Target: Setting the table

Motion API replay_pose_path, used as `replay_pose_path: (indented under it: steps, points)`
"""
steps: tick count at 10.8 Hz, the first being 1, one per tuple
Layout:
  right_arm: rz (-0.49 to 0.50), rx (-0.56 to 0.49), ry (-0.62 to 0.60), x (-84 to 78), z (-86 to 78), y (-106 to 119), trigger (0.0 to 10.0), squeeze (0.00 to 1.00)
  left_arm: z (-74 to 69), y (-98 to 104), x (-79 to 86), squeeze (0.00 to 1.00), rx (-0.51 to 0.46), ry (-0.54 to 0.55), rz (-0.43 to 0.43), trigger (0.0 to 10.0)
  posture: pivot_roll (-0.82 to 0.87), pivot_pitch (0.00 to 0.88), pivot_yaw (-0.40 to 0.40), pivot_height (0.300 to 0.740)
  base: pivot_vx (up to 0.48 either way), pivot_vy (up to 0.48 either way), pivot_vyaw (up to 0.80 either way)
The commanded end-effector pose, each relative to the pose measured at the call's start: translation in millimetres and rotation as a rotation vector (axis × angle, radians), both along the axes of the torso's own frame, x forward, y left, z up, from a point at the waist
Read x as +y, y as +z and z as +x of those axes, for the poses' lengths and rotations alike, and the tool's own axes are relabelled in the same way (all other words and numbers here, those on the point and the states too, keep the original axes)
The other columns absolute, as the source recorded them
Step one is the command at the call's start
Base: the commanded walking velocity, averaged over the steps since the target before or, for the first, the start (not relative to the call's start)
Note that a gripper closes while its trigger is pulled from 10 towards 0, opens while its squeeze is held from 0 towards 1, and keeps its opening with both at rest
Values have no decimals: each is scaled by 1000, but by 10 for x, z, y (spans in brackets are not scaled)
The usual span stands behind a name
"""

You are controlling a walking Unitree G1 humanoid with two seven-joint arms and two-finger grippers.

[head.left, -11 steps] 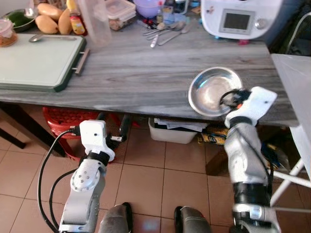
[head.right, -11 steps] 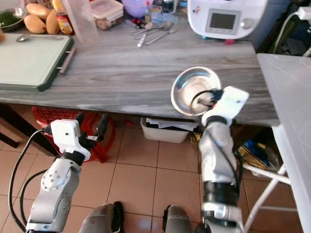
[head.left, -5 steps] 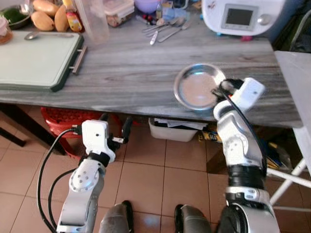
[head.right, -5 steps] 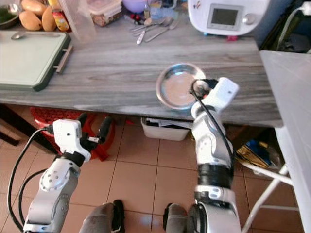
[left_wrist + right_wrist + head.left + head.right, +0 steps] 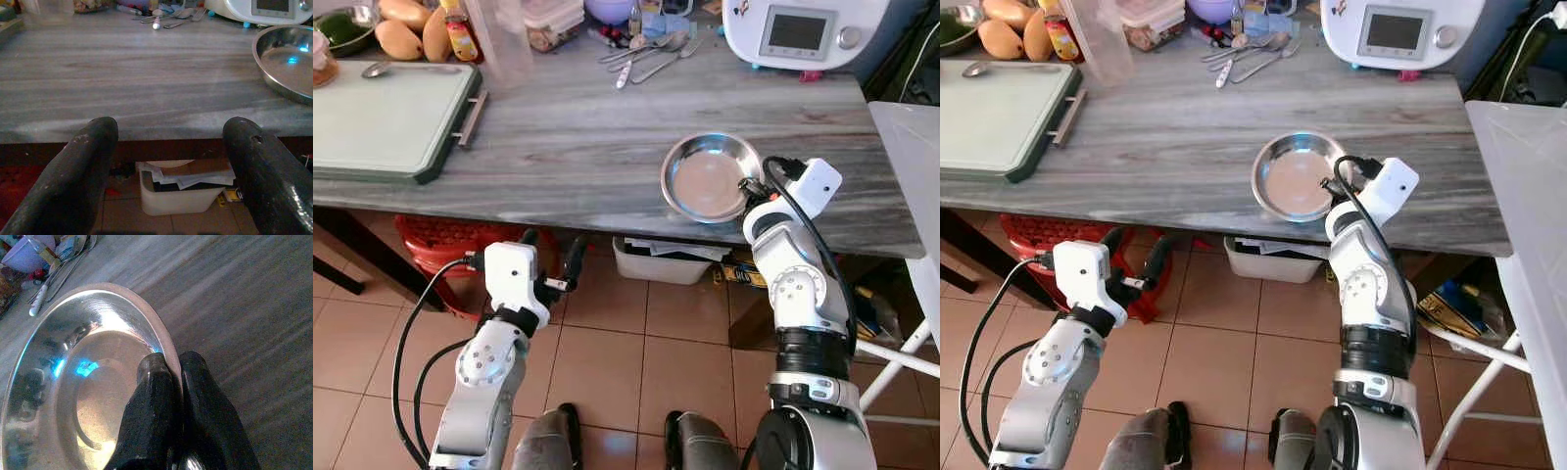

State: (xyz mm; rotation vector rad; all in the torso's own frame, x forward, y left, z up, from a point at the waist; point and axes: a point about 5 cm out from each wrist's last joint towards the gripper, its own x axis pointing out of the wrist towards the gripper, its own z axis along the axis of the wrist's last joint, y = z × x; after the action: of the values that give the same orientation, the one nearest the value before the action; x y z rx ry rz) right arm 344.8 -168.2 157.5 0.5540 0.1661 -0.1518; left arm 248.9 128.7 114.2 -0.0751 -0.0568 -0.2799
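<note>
1. One steel bowl (image 5: 708, 177) is sitting on the grey wood-grain table (image 5: 578, 137), close to the near edge and toward the robot's right.
2. The right gripper (image 5: 168, 377) is pinching the bowl's rim on the side nearest the robot's right; the right wrist view is showing what the head views cannot, one black finger (image 5: 151, 396) lying inside the rim and the other pressed against the outside.
3. The left gripper (image 5: 168, 142) is hovering below the table edge with its two fingers spread wide and nothing between them. The left wrist view is looking level across the tabletop, catching the bowl's side wall and, under the table, one white bin (image 5: 183, 188) stuffed with papers.
4. From the head views, one green cutting board (image 5: 386, 117) is lying at the far left with one spoon (image 5: 401, 69) at its back edge.
5. A cluster of loose cutlery (image 5: 651, 54) is lying at the back of the table, too tangled to count.
6. One white kitchen appliance (image 5: 803, 31) with a screen is standing at the back right.
7. One red stool (image 5: 440, 245) is sitting on the tiled floor beneath the table.
</note>
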Motion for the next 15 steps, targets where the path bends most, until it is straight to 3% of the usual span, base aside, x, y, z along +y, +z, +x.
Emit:
replay_pose_path:
  steps: [1, 4, 5, 6, 10, 11, 12, 13, 14, 15]
  points:
    - [1, 71, -5, -15, -56, -156, 10000, 1000, -3, 2, -2, 0, -1, -8, 9, 10000, -26, 185, 25, 740, 0, 0, 0]
    - [-103, 16, 6, -51, -14, -68, 10000, 1000, 20, 10, 16, 0, -9, 4, 20, 10000, -25, 180, 28, 740, 0, 0, 0]
    - [-157, -35, 18, -52, 4, 6, 10000, 137, 29, 16, 25, 0, -12, 11, 25, 10000, -24, 179, 30, 740, 0, 0, 0]
    - [-188, -55, 22, -47, 9, 39, 10000, 0, 31, 19, 32, 0, -15, 18, 28, 10000, -24, 179, 30, 740, 0, 0, 0]
    - [-282, -112, -1, -45, 99, 103, 10000, 0, 46, 31, 58, 0, -25, 42, 38, 10000, -16, 182, 29, 740, 0, 0, 0]
    - [-294, -171, 33, 3, 102, 171, 10000, 0, 45, 46, 78, 0, -31, 53, 40, 10000, -9, 186, 25, 740, 0, 0, 0]
    - [-392, -296, 156, 180, 26, 266, 10000, 0, 48, 46, 107, 0, -31, 70, 42, 10000, -8, 186, 24, 740, 0, 0, 0]
    - [-489, -359, 197, 261, -32, 302, 10000, 827, 54, 49, 108, 0, -33, 78, 39, 10000, -12, 188, 24, 740, 0, 0, 0]
    - [-549, -415, 235, 337, -93, 317, 10000, 1000, 59, 54, 102, 0, -36, 80, 38, 10000, -12, 188, 24, 740, 0, 0, 0]
    - [-577, -451, 292, 423, -159, 300, 10000, 1000, 65, 53, 110, 0, -35, 92, 42, 10000, -18, 188, 23, 740, 0, 0, 0]
